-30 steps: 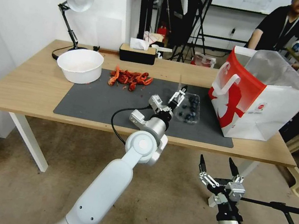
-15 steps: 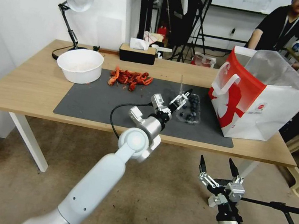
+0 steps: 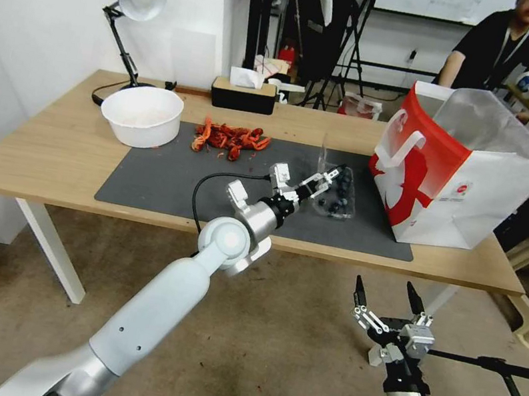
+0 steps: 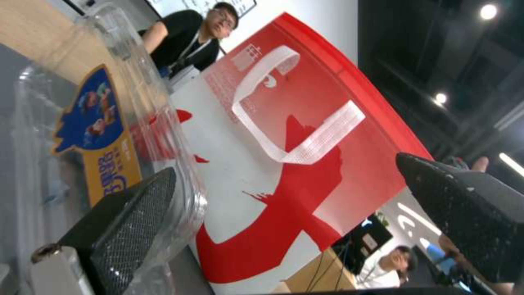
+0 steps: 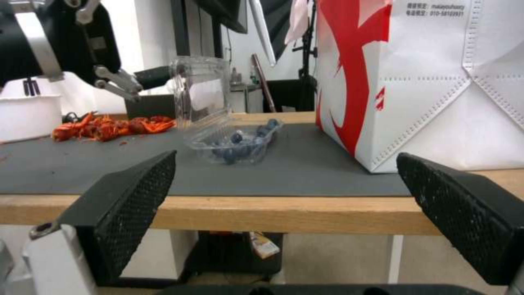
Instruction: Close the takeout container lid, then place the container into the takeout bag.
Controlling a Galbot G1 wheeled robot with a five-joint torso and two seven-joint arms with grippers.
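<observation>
On mat, left gripper (image 3: 328,175) (spread) against upright lid (image 3: 327,149), right gripper (image 3: 389,294) low.

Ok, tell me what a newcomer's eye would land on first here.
The big red-and-white takeout bag standing open at the table's right end. Next, the left end effector, open, against the upright clear lid of the takeout container of blueberries on the grey mat. The right end effector hangs open below the table's edge.

White rounded arm (image 3: 150,314), silver wrist, black looping cable (image 3: 201,191), black textured fingers (image 5: 131,196)
</observation>
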